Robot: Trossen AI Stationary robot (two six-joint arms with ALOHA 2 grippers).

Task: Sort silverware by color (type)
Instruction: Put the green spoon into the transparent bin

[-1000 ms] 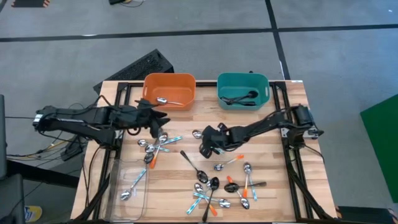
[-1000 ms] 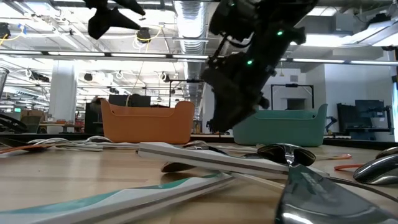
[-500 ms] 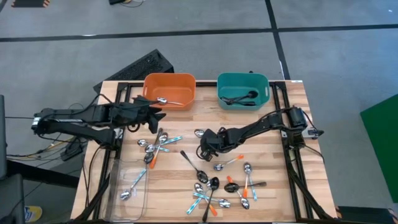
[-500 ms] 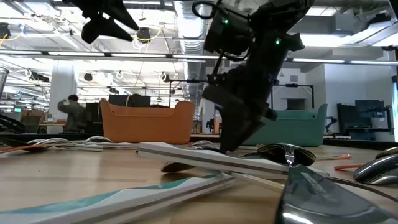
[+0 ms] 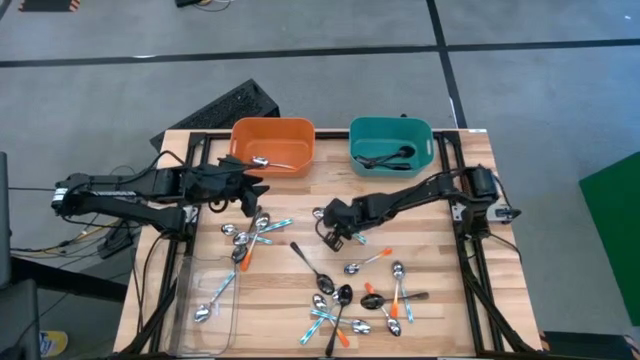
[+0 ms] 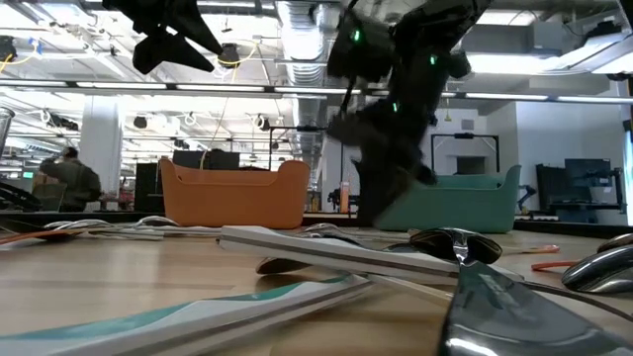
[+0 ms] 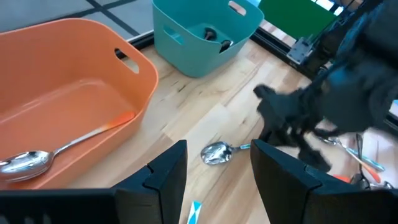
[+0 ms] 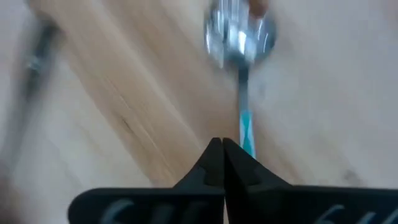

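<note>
Pinching its dark fingers together, the right gripper [image 8: 222,163] is empty above a blue-handled spoon [image 8: 241,65] with a slim handle, shiny round bowl beyond the tips, just before the smooth teal bin [image 5: 390,144]; left gripper [image 7: 214,180] hangs wide beside the orange bin [image 5: 272,144]

Blurred light-blue-handled spoon [image 8: 241,74] beyond the right pincer [image 8: 222,163]: the tips do not grip its handle.

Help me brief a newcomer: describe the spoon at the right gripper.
Start at the teal bin. On the table in front of it, just past the shut, empty right gripper, is a spoon. It has a light-blue handle and lies alone, apart from the piles.
</note>
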